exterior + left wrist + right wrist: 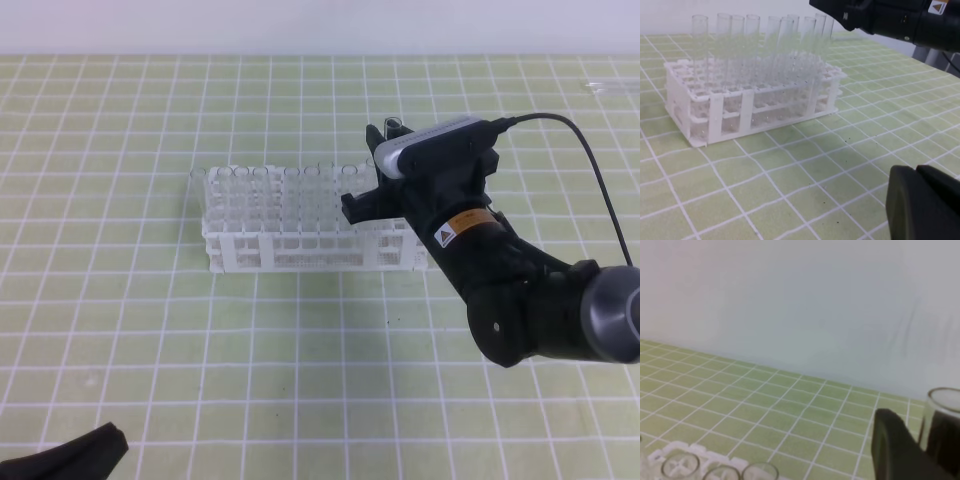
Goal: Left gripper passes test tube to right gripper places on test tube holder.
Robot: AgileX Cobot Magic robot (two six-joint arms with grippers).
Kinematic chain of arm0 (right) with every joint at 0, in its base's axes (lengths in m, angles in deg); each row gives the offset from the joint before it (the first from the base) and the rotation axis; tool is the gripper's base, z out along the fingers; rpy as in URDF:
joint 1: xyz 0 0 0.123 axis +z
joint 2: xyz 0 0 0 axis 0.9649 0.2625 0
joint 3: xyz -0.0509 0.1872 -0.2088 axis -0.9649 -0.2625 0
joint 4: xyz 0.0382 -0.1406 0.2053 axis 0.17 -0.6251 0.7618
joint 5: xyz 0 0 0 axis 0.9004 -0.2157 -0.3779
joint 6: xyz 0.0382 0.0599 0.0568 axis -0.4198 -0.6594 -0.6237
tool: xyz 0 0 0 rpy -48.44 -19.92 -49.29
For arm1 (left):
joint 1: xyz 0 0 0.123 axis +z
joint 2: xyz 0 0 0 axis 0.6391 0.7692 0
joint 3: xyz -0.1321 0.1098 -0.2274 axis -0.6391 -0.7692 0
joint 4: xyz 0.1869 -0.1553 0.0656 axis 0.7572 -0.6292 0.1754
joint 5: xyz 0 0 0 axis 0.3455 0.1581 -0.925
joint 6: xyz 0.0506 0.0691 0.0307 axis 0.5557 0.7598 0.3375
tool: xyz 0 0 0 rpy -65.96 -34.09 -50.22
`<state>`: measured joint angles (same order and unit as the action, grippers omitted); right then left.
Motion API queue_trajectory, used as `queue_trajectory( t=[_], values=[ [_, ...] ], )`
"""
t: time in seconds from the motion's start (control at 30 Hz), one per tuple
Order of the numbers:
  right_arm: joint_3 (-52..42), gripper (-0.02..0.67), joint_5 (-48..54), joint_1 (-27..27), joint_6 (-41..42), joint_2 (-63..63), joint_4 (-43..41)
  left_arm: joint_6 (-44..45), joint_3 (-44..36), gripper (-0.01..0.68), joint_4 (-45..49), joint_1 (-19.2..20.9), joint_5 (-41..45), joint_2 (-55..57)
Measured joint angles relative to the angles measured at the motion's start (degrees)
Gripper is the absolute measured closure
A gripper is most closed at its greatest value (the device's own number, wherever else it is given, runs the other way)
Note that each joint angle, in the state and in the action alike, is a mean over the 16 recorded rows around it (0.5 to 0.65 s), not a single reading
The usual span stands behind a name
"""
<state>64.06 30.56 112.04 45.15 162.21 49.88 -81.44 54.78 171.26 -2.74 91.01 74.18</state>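
Above white lattice rack, slim glass tube

The high view looks down on the rack from far. Both wrist views sit low, near it.

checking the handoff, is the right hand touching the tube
Touching: the right wrist view shows the tube pressed against a black finger of the right hand, rim poking above.

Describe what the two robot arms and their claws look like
The right claw has black fingers under a silver-grey housing, on a black arm with a yellow warning-triangle label, a grey joint and a black cable. Of the left claw, only matte black, blocky fingers show.
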Motion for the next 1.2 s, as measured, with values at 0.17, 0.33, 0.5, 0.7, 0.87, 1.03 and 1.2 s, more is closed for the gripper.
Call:
queue_trajectory(
  t=[0.17,0.33,0.5,0.7,0.87,1.03,1.2],
  values=[
    [0.0,0.556,0.38,-0.05,0.0,0.0,0.04,0.0,0.14,0.675,-0.23,-0.01,0.0,-0.05],
    [0.0,0.525,0.83,-0.06,0.0,-0.03,0.0,-0.01,0.21,0.675,-0.34,-0.02,-0.04,-0.07],
    [0.0,0.456,1.08,-0.07,0.0,-0.06,-0.08,-0.01,0.14,0.675,-0.23,-0.01,-0.04,-0.02],
    [-0.03,0.366,1.32,-0.07,0.0,-0.38,-0.12,-0.04,0.07,0.675,-0.11,0.0,-0.13,0.0],
    [-0.44,0.318,2.08,-0.1,0.0,-1.96,-0.12,-0.06,0.14,0.675,-0.24,-0.01,-0.18,-0.02],
    [-1.91,0.307,3.86,-0.13,-0.02,-5.69,-0.17,-0.07,0.21,0.675,-0.36,-0.01,-0.22,-0.05],
    [-5.18,0.354,7.64,-0.16,-0.69,-13.13,-0.22,-0.04,0.07,0.675,-0.13,-0.01,-0.13,-0.05]
  ],
)
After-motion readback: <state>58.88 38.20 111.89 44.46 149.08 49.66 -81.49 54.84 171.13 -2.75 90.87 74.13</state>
